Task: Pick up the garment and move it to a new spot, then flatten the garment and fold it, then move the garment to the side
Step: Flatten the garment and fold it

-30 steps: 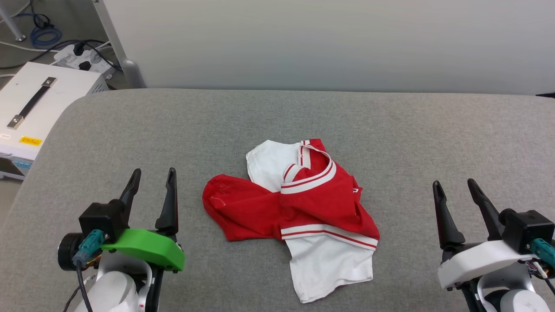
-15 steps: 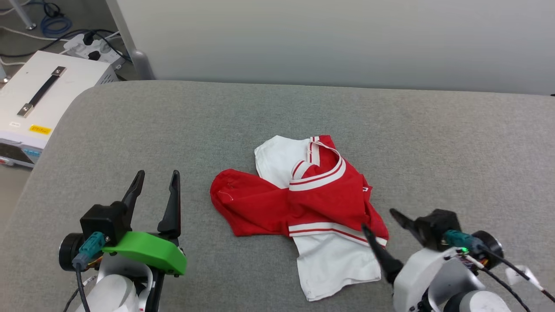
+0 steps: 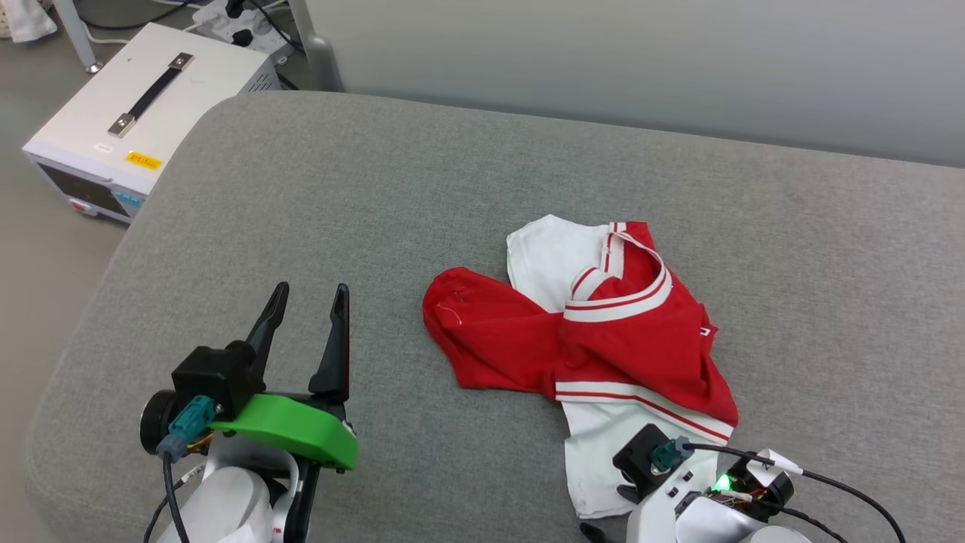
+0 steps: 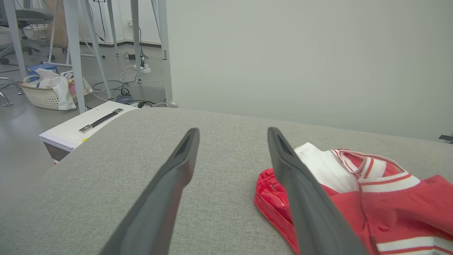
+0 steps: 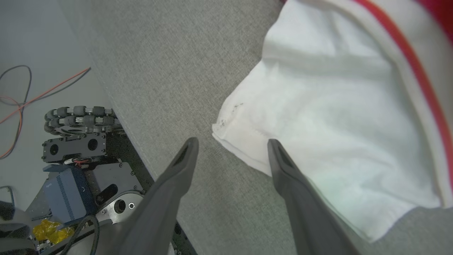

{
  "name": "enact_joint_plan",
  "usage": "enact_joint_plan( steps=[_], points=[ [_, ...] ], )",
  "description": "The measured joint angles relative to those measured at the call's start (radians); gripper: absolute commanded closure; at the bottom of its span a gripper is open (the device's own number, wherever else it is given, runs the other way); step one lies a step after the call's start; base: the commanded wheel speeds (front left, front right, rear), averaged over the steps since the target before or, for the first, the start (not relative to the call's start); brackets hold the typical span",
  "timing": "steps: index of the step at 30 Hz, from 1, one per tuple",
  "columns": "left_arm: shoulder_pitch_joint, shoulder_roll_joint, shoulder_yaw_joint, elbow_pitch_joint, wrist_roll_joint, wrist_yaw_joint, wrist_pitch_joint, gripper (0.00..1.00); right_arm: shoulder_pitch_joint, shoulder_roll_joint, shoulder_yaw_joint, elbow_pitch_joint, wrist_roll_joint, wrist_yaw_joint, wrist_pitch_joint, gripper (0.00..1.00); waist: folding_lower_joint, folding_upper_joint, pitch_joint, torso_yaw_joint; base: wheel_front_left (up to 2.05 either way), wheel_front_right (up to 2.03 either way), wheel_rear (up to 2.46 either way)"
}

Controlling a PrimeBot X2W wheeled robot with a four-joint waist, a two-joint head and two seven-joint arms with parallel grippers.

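- Since the right gripper (image 5: 232,141) hangs right over the corner of the garment (image 3: 603,339), that arm looks the nearer one for the pick-up. This is my judgement.
- Right gripper: fingers spread wide, nothing between them, pointing down at the grey padded surface (image 3: 377,196).
- One of its fingers is over the hem of the white sleeve (image 5: 318,141). The other is over bare grey just outside the sleeve corner. Whether a finger touches the cloth, cannot tell.
- So the garment lies ahead and to one side of this gripper. The sleeve corner falls roughly between the two fingertips.
- Garment: crumpled, right of the surface's middle. This sleeve reaches close to the near edge. It is well clear of the left and far edges.
- Long axis runs far-to-near, from the second white sleeve at the far end to the sleeve under the gripper. A red fold (image 3: 482,339) sticks out toward the left edge.
- Left gripper (image 3: 313,288): fingers spread, empty, above bare grey near the near-left corner. The garment is off to its right, apart from it, red fold closest.
- Next move likely needs the right fingers to drop and close on the hem. The risk is pinching only one layer.
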Motion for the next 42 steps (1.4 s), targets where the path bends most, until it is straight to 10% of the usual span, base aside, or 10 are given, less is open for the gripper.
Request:
enact_joint_plan(
  steps=[9,10,11,24,42],
  points=[
    [-0.007,-0.031,0.011,0.026,0.007,-0.024,-0.008,0.00,-0.090,-0.016,0.114,0.123,0.050,-0.001,0.126,0.03,0.0000,0.0000,0.057,0.041,0.00,0.00,0.00],
    [-0.007,-0.032,0.012,0.028,0.008,-0.026,-0.008,0.00,-0.097,-0.016,0.118,0.123,0.062,-0.002,0.145,0.67,0.0000,0.0000,0.060,0.043,0.00,0.00,0.00],
    [-0.007,-0.034,0.015,0.029,0.008,-0.026,-0.008,0.00,-0.103,-0.017,0.123,0.122,0.082,-0.004,0.171,1.00,0.0000,0.0000,0.064,0.045,0.00,0.00,0.00],
    [-0.005,-0.044,0.037,0.044,0.025,-0.035,-0.009,0.00,-0.133,0.021,-0.067,0.020,0.049,0.001,-0.010,1.00,0.0001,0.0000,0.041,0.020,0.00,0.00,0.00],
    [-0.004,-0.039,0.030,0.048,0.024,-0.039,-0.007,0.00,0.012,0.149,-1.014,0.165,-0.133,0.000,-0.169,1.00,0.0001,0.0000,0.033,-0.025,0.00,0.00,0.00]
  ],
)
